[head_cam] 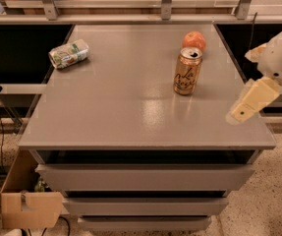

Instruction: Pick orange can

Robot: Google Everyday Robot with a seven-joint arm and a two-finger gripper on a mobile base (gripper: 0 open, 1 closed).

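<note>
3 drawer fronts stack under the near edge of the grey bench (130, 127), and a cardboard box (25, 208) sits on the floor beside them. Just off the bench's right edge, near the front corner, hangs the robot's cream-coloured hand (246, 107). It carries nothing, and it is set wide. Farther back on that same side stands the orange can (187, 71), upright, well apart from the hand. Close behind it is 1 round orange fruit (194, 41); whether they touch I cannot tell. Over at the far opposite side, a pale green-and-white can (69, 53) lies tipped over. To my eye this is the approach, with no grasp begun. Next the hand needs to cross inward and level with the can's body, closing around it without tipping it or nudging the fruit.
</note>
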